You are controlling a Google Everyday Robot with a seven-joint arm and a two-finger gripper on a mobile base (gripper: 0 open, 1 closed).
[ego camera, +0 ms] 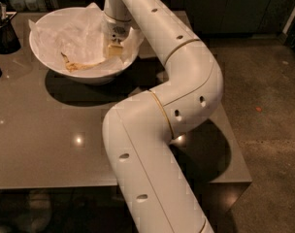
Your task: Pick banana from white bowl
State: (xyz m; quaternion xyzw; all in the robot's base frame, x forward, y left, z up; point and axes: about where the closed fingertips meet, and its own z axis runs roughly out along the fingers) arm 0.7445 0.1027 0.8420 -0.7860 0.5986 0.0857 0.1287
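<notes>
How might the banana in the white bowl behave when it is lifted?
The banana looks yellow-brown, so probably soft and easily bruised. It is small, likely light. Lying on crumpled paper, it may slide when the pincer, low inside the white bowl, nudges it.

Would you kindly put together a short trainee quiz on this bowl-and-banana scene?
1. True or false: the banana lies inside the white bowl.
2. Where is the pincer? A: low inside the bowl, beside the banana; B: high above the bowl; C: well outside the bowl.
3. Fill in: crumpled white ___ lines the bowl.
Key: 1 true; 2 A; 3 paper.
</notes>
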